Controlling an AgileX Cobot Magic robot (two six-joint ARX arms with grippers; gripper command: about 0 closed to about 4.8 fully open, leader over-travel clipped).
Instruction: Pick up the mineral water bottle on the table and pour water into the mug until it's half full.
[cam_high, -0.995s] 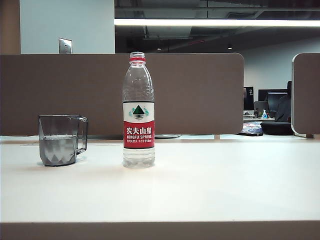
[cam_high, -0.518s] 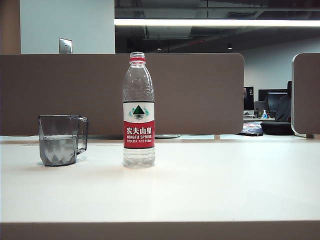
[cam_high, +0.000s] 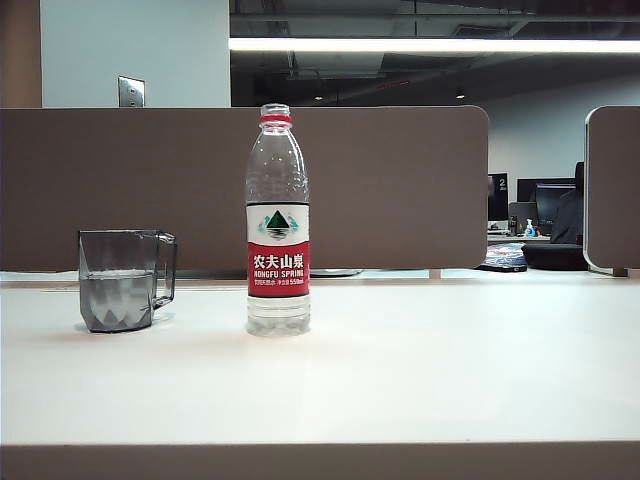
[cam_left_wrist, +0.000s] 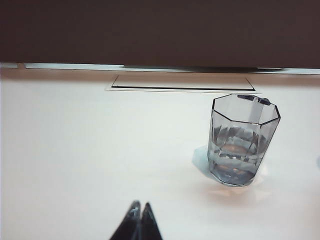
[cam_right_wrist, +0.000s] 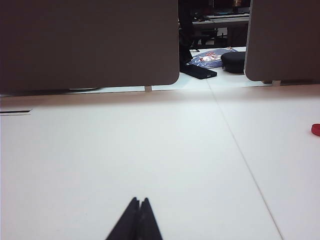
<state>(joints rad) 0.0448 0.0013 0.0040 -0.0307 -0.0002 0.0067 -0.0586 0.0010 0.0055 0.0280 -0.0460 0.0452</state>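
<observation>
On the white table (cam_high: 450, 370), faceted mug (cam_high: 118, 280), ribbed clear bottle (cam_high: 277, 220), both claws closed

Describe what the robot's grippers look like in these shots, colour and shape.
Only the fingertips show, one pair in each wrist view. The left gripper has two slim, dark, glossy fingers tapering to sharp points. The right gripper looks the same: two thin black fingers narrowing to points. No cables, markings or arm links are visible, and neither arm appears in the exterior view.
</observation>
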